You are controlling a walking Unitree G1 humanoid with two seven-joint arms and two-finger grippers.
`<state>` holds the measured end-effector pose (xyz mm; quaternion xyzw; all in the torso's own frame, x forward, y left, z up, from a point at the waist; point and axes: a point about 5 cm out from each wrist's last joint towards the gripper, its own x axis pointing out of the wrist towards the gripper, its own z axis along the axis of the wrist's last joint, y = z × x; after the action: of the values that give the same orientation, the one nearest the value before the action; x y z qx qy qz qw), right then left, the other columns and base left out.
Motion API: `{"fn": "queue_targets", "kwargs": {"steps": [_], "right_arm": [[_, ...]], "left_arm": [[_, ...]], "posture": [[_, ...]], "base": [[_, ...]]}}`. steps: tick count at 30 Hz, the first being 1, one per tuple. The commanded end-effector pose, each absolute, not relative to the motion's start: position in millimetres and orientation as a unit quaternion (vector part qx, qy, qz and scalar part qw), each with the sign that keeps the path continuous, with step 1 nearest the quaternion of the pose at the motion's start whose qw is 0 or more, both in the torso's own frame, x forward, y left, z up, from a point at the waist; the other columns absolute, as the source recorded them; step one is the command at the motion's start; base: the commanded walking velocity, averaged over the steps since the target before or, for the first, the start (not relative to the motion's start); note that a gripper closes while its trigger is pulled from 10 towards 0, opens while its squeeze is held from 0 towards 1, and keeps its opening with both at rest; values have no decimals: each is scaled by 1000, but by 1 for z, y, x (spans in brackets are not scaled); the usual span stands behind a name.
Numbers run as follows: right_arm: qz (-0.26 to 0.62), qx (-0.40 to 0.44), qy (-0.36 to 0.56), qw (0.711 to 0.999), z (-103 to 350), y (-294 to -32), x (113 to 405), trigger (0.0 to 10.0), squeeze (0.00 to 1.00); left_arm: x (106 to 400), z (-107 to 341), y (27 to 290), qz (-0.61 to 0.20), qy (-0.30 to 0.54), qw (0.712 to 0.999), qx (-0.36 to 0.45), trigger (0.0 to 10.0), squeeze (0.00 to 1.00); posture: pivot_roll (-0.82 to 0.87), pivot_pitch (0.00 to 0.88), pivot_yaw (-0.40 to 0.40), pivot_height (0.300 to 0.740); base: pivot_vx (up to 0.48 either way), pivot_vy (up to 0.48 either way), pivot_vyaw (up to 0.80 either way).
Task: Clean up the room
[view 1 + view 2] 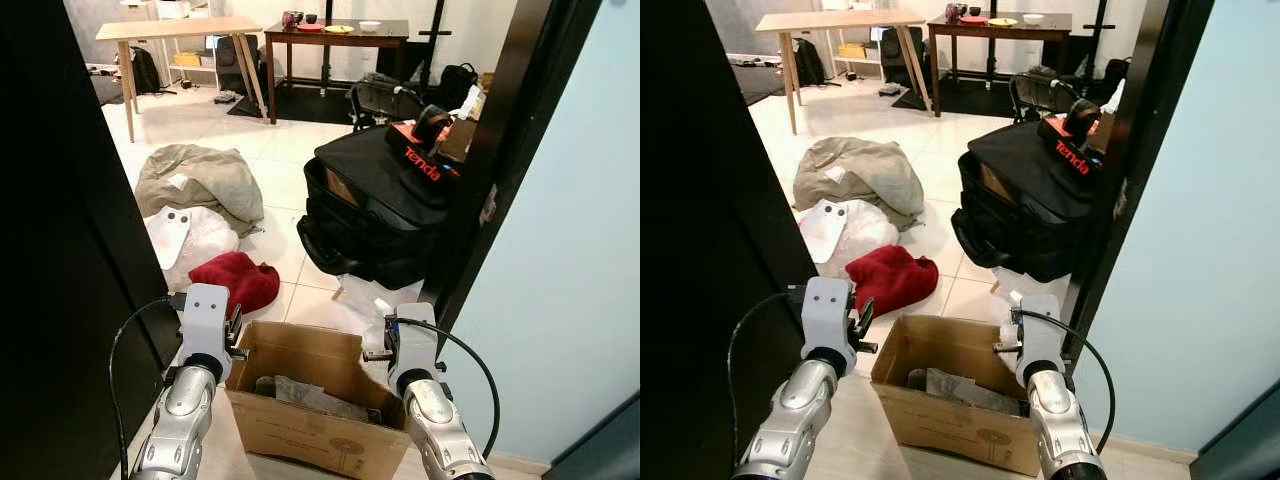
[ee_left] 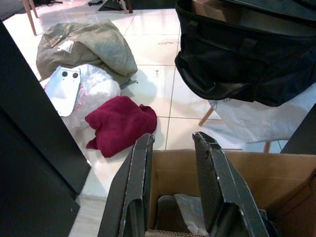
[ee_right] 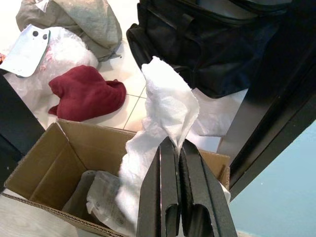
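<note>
Right gripper (image 3: 172,148) pinched tight on a white plastic sheet (image 3: 165,106), held up over the far right corner of the open cardboard box (image 1: 300,420); bottom of the sheet hanging down into the box, onto some grey stuff (image 1: 310,395) already inside; left gripper (image 2: 173,148) spread open and holding nothing, just above the box's left edge; on the tiled floor past the box, a red cloth (image 1: 235,278), a clear bag with a white card (image 1: 185,238), a tan jacket (image 1: 200,178); big black bag (image 1: 385,205) to the right, near the door.
</note>
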<state>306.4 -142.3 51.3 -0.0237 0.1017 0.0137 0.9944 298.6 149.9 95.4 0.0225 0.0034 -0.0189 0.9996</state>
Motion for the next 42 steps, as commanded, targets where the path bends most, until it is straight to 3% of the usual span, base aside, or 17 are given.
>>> {"fn": "queue_targets", "kwargs": {"steps": [1, 12, 42], "right_arm": [[14, -22, 104, 994, 50, -142, 304, 10000, 0], [15, -21, 104, 994, 50, -142, 304, 10000, 0], [18, -17, 104, 994, 49, -140, 304, 10000, 0]], "left_arm": [[297, 86, 150, -20, 29, 999, 25, 10000, 0], [297, 89, 152, -16, 21, 999, 24, 10000, 0], [296, 89, 153, -18, 17, 999, 23, 10000, 0]], "posture": [[6, 55, 14, 740], [10, 50, 9, 740], [14, 44, 13, 740]], "base": [[0, 0, 0], [22, 0, 0], [327, 0, -107]]}}
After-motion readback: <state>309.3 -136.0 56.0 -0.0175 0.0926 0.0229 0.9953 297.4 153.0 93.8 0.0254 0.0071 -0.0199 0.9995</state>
